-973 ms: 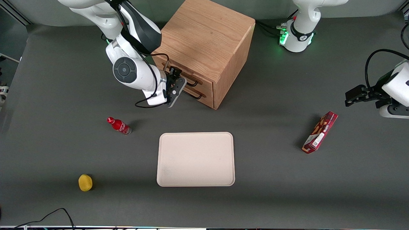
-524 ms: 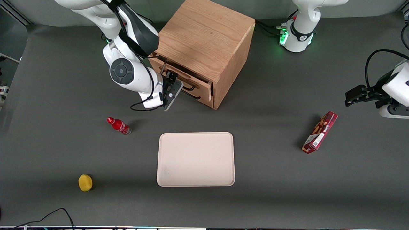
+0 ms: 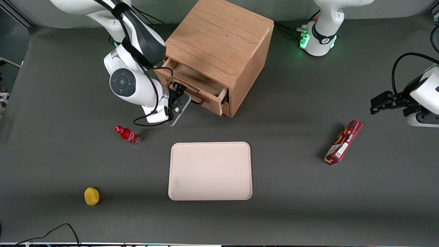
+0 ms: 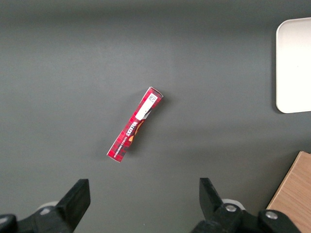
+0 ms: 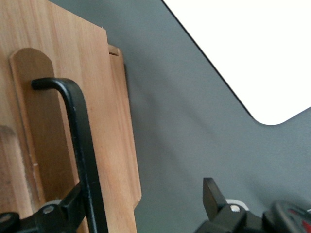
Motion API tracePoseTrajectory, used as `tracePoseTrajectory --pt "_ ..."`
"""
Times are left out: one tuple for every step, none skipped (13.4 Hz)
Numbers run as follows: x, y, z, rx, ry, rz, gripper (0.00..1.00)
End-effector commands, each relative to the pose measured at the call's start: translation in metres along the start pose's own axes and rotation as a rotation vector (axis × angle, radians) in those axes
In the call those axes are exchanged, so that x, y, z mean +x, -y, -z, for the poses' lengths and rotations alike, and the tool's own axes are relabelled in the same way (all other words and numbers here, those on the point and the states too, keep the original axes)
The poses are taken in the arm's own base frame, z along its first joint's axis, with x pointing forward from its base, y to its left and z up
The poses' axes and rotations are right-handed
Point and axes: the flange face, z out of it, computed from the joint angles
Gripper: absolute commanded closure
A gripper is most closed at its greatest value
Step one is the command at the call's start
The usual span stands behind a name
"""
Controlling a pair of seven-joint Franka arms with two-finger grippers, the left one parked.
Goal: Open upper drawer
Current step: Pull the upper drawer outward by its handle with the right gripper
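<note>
The oak cabinet (image 3: 219, 37) stands at the back of the table. Its upper drawer (image 3: 209, 104) is pulled partway out, and its bare-wood tray (image 3: 197, 79) shows from above. My right gripper (image 3: 179, 97) is at the drawer's front, at the black bar handle (image 3: 198, 101). In the right wrist view the gripper (image 5: 143, 206) is open. One finger (image 5: 68, 211) is tucked against the handle (image 5: 80, 145) and the oak front (image 5: 114, 145). The other finger (image 5: 212, 194) stands well clear over the grey table. The lower drawer is mostly hidden under the upper one.
A cream tray (image 3: 210, 171) lies nearer the front camera than the cabinet and also shows in the right wrist view (image 5: 252, 48). A red bottle (image 3: 127, 134) lies near my gripper. A yellow object (image 3: 91, 196) sits near the front edge. A red box (image 3: 343, 142) lies toward the parked arm's end.
The upper drawer has slid out of the cabinet toward the front camera. My gripper at its handle has moved the same way and a little toward the working arm's end.
</note>
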Motion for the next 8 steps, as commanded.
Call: tracePoseTrajectory --pt "0.009 -0.014 0.001 -0.006 -0.004 0.023 0.00" --pt "0.008 -0.023 0.005 -0.017 -0.008 0.014 0.00" --pt "0.009 -0.025 0.004 -0.016 -0.006 0.014 0.00" --pt "0.009 -0.026 0.007 -0.018 -0.008 0.013 0.00" --pt "0.009 -0.029 0.009 -0.020 -0.013 0.008 0.00" --pt "0.007 -0.034 0.011 -0.024 -0.015 0.031 0.00" --pt "0.006 -0.038 0.012 -0.024 -0.016 0.049 0.00" --pt "0.003 -0.046 0.015 -0.030 -0.020 0.038 0.00"
